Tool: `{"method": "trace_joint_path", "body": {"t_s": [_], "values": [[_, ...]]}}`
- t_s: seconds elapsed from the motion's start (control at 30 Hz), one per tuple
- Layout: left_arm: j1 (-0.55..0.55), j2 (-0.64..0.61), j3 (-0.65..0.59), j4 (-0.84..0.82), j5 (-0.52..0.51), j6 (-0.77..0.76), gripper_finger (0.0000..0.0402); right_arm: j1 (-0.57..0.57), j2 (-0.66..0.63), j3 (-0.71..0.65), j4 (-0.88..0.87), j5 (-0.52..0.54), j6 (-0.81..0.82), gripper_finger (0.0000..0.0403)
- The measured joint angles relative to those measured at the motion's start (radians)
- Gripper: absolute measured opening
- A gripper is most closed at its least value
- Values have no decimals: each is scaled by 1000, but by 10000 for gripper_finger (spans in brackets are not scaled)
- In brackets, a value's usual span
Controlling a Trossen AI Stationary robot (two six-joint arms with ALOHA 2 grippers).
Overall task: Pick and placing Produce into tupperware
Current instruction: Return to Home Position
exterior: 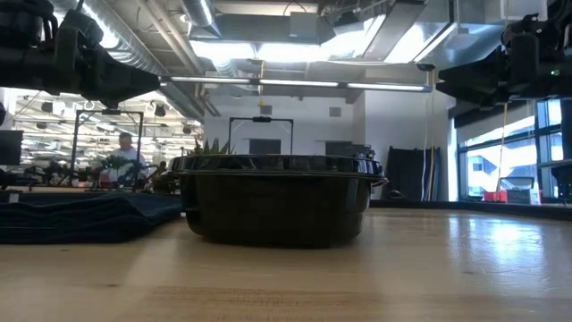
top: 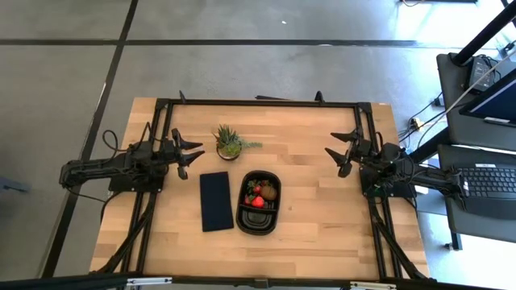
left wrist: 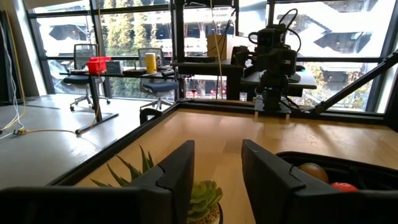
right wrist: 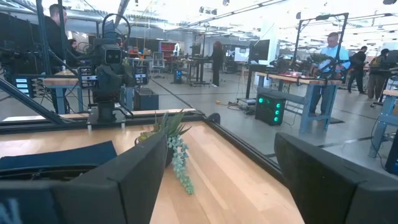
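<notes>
The black tupperware [top: 259, 203] sits on the table's middle, near the front; in the low view the tupperware [exterior: 277, 199] stands straight ahead. Inside it lie red strawberries [top: 255, 200], a brown kiwi-like fruit [top: 268, 192] and small dark berries. The left wrist view shows the kiwi [left wrist: 313, 172] and a strawberry [left wrist: 344, 186] over the rim. My left gripper [top: 192, 153] hovers open at the table's left, my right gripper [top: 342, 152] open at the right; both are away from the tupperware and hold nothing.
A spiky green potted plant [top: 230, 142] stands behind the tupperware, toward the far edge. A folded dark navy cloth [top: 215, 200] lies just left of the tupperware. Bare wood stretches to the right and near side. People stand in the room beyond the table.
</notes>
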Motion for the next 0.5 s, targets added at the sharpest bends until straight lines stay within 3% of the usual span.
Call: {"method": "trace_joint_path", "body": {"t_s": [0.5], "values": [[0,0,0,0,0,0,123,0,0,0,0,1,0,298]]}}
